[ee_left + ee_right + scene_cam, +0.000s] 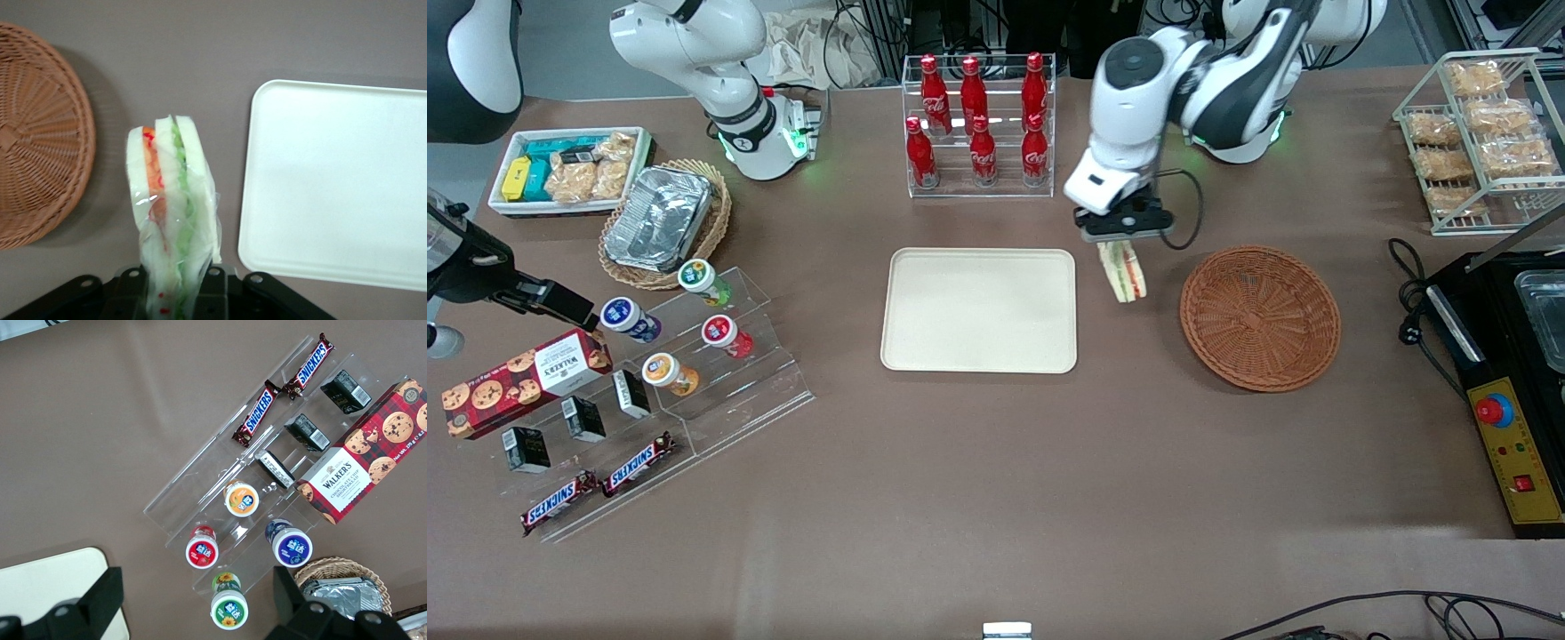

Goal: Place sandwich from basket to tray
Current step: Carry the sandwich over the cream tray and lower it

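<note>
The end effector (1123,238) hangs above the bare surface (996,480), in the gap between the tray (979,309) and the basket (1260,317), and it is clamped on the sandwich (1123,270). The wedge is gripped at one end and dangles below the fingers, clear of the surface. In the left wrist view the sandwich (172,213) shows its layers edge-on: pale bread outside, an orange-red strip and a green strip within, all under a clear wrap.

The basket holds nothing; it sits on the surface toward the working arm's end. The cream tray lies flat near the middle of the surface with nothing on it, its nearest short rim just beside the hanging sandwich as the front view shows it.

Farther from the front camera than the tray stands a clear rack of red bottles (978,124). Toward the working arm's end, a wire rack of bagged pastries (1480,133) stands at the surface's edge, with a black appliance (1507,373) nearer the front camera.

Toward the parked arm's end lie a tan wicker basket with a foil container (660,220), a white bin of snacks (565,169), and a stepped clear stand (694,391) carrying small round tubs, dark cartons, a red biscuit box (525,382) and two Snickers bars (600,489).
</note>
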